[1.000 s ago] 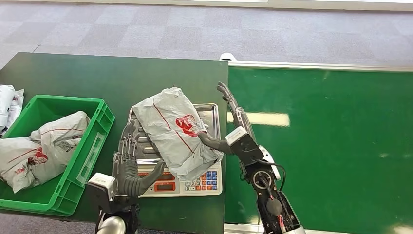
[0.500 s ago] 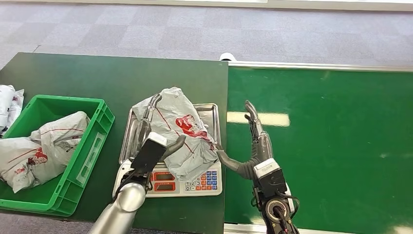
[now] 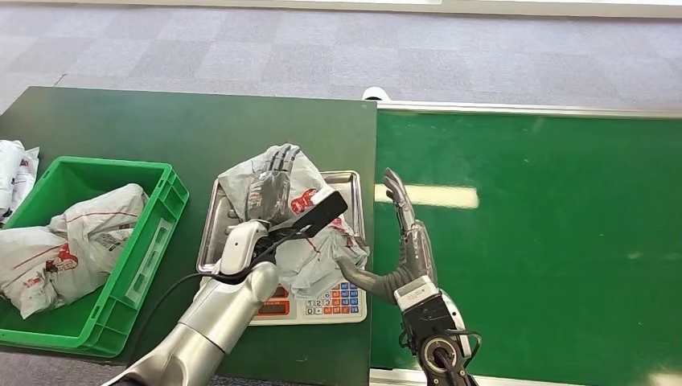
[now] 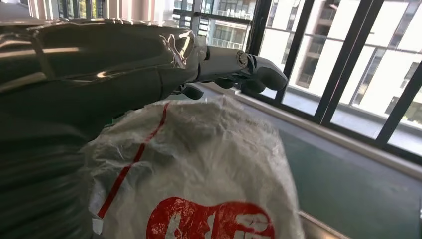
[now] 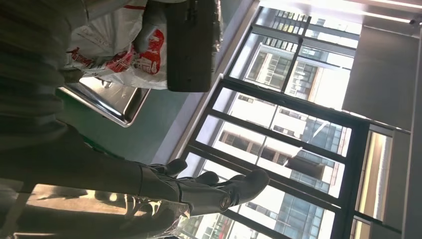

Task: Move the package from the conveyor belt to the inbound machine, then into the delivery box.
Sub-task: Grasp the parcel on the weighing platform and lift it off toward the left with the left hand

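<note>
The package [image 3: 310, 233] is lying crumpled on the steel tray of the inbound machine [image 3: 347, 183], overhanging the tray's near edge and covering part of the keypad. The inbound machine is sitting at the right edge of the dark counter [image 3: 145, 129], just beside the conveyor belt [image 3: 547, 233], which is lying bare and offering open room to the right. The delivery box [image 3: 165, 217] is standing near the tray's left edge, with a strip of counter between them; bagged parcels [image 3: 72, 241] are lying inside it.

The left hand [image 3: 269, 185] is moving palm-down over the package's upper part, fingers extended over the far end; whether they are gripping cannot be told. In the left wrist view the package [image 4: 199, 174] is lying directly under the hand [image 4: 149, 64].

The right hand [image 3: 398, 241] is standing upright over the belt's left edge, fingers spread and holding nothing, the thumb reaching toward the package's right edge; contact cannot be told.
</note>
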Motion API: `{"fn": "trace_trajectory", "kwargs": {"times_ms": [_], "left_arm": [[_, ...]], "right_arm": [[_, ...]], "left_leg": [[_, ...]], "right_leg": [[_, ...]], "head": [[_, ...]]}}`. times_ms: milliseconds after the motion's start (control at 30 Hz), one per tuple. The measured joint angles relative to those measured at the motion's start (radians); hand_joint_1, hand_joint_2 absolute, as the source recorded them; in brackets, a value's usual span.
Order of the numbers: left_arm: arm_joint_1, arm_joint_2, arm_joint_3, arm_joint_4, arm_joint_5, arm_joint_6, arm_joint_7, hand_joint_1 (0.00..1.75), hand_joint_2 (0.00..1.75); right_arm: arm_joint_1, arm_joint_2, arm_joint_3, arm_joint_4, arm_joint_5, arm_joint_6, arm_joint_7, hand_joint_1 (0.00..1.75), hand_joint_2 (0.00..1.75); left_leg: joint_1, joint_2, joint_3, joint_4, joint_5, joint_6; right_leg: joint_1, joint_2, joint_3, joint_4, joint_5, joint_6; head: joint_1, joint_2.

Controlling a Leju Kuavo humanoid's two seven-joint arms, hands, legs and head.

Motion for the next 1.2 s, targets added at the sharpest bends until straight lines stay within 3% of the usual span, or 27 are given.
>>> {"fn": "trace_trajectory", "kwargs": {"times_ms": [100, 167, 567, 733, 900, 1200], "left_arm": [[-0.042, -0.012, 0.0, 0.103, -0.029, -0.059, 0.036, 1.61, 1.75], [-0.067, -0.019, 0.0, 0.152, -0.04, -0.092, 0.048, 1.75, 1.75], [-0.117, -0.032, 0.018, 0.248, -0.041, -0.123, 0.021, 1.75, 1.75], [-0.092, -0.036, 0.042, 0.223, 0.032, 0.007, -0.106, 1.75, 1.75], [-0.016, -0.034, 0.052, 0.036, 0.173, 0.182, -0.294, 1.75, 1.75], [0.121, 0.015, 0.063, -0.455, 0.249, 0.276, -0.352, 1.75, 1.75]], "right_arm": [[-0.004, 0.002, 0.004, 0.006, 0.0, -0.001, 0.0, 0.0, 1.75], [-0.007, 0.003, 0.006, 0.011, 0.0, -0.005, 0.0, 0.0, 1.75], [-0.003, 0.005, 0.007, 0.022, 0.001, -0.024, 0.0, 0.0, 1.75], [0.004, 0.005, 0.006, 0.022, 0.004, -0.027, 0.0, 0.0, 1.75], [0.017, 0.005, 0.003, 0.022, 0.006, -0.035, -0.002, 0.0, 1.75], [0.039, 0.005, -0.01, 0.022, -0.01, -0.079, -0.015, 0.0, 1.75]], "left_leg": [[0.0, -0.001, 0.0, 0.0, 0.0, 0.0], [0.0, -0.001, 0.0, 0.0, 0.0, 0.0], [0.0, -0.001, 0.003, 0.0, 0.0, 0.0], [0.0, -0.001, 0.002, 0.0, 0.0, 0.0], [0.0, 0.0, 0.0, 0.0, 0.0, 0.0], [0.0, 0.0, -0.001, 0.0, 0.0, 0.0]], "right_leg": [[0.0, 0.0, 0.0, 0.0, 0.0, 0.0], [0.0, 0.0, 0.001, 0.0, 0.0, 0.0], [0.0, 0.0, 0.004, 0.0, 0.0, 0.0], [0.0, 0.0, 0.002, 0.0, 0.0, 0.0], [0.0, 0.0, 0.0, 0.0, 0.0, 0.0], [0.0, 0.0, 0.0, 0.0, 0.0, 0.0]], "head": [[0.0, 0.0], [0.0, 0.0], [0.0, 0.0], [0.0, 0.0], [0.0, 0.0], [0.0, 0.0]]}}
